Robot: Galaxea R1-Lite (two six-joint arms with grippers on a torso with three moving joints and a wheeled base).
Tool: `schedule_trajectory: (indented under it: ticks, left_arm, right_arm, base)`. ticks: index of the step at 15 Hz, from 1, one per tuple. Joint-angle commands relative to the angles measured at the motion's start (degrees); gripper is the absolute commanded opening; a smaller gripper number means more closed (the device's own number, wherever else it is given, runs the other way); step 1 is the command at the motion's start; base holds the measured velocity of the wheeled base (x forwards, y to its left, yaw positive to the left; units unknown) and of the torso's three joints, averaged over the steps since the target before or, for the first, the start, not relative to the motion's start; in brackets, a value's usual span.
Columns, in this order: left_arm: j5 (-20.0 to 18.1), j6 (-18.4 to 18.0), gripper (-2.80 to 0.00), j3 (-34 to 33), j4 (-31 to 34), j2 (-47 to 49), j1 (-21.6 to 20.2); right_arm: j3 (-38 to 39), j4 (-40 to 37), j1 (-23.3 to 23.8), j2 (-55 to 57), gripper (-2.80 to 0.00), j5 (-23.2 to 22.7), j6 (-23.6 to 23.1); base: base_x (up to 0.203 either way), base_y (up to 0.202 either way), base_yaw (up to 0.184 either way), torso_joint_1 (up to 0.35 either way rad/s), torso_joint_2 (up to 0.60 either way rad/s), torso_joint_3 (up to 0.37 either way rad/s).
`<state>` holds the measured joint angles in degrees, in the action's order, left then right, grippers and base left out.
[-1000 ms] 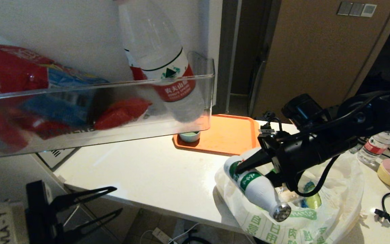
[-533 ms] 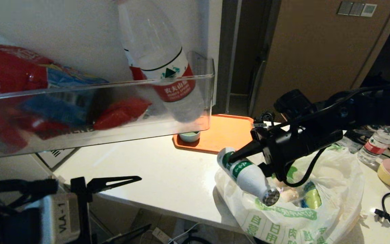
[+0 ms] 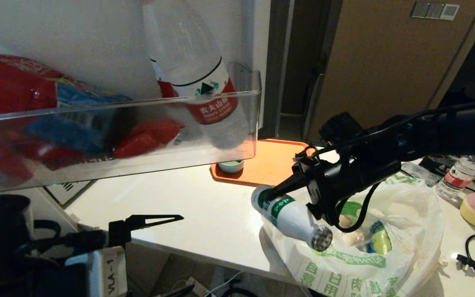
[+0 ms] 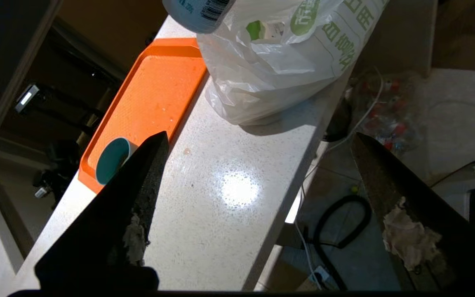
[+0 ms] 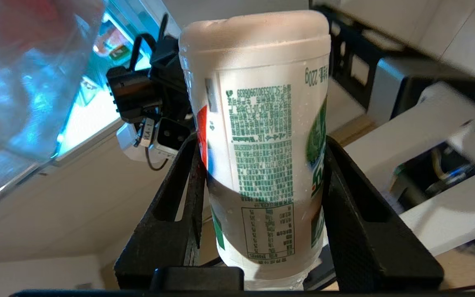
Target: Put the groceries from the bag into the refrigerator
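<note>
So the bag (image 3: 357, 251) on the counter (image 3: 188, 214) has beige lumps (image 3: 351, 237) and a yellow-green pack (image 3: 379, 241) inside, right gripper (image 3: 281, 194) clamps the white bottle (image 3: 289, 216) just above it, left gripper (image 4: 258, 142) spread wide, empty.

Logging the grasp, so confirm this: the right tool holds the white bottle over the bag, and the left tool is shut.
Wrong on the left tool: the left wrist view shows it open and empty. The rest stands: the right tool clamps the white bottle over the bag.
</note>
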<state>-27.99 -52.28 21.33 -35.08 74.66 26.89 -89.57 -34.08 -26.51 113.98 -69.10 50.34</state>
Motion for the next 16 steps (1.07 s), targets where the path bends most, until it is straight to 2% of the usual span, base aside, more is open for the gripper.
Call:
schedule_trajectory:
  ticks: [1,4,7,9,12,14,16]
  left_arm:
    - [-0.08,-0.37,0.00,-0.02,-0.30,0.36,0.00]
    - [0.13,-1.14,0.00,0.99,-0.57,0.68,0.00]
    - [1.33,-2.54,0.00,0.38,-0.69,0.14,0.43]
    - [2.91,-3.01,0.00,0.38,-1.01,0.22,0.68]
    - [4.17,-3.09,0.00,0.11,-4.43,0.49,0.79]
    - [4.43,-3.79,0.00,0.36,-8.55,0.74,1.10]
    - [4.44,-4.57,0.00,0.03,-10.63,0.75,2.60]
  right_arm:
    - [0.15,-0.19,-1.39,0.10,-2.80,-0.42,1.24]
    - [-0.25,-0.19,-3.53,0.45,-2.80,-0.75,2.16]
    - [-0.34,-0.19,-4.10,0.96,-2.80,-5.86,3.37]
    - [-0.26,-0.19,-4.25,1.50,-2.80,-6.66,4.32]
    - [-0.28,-0.17,-4.17,2.56,-2.80,-10.84,4.32]
    - [-0.25,-0.10,-4.25,2.74,-2.80,-11.85,4.32]
    - [-0.34,-0.10,-4.19,4.13,-2.80,-15.21,4.32]
  base:
    - [0.000,0.000,0.000,0.000,0.00,0.000]
    - [0.000,0.000,0.000,0.000,0.00,0.000]
    - [0.000,0.000,0.000,0.000,0.00,0.000]
    - [0.000,0.000,0.000,0.000,0.00,0.000]
    - [0.000,0.000,0.000,0.000,0.00,0.000]
    - [0.000,0.000,0.000,0.000,0.00,0.000]
    - [0.000,0.000,0.000,0.000,0.00,0.000]
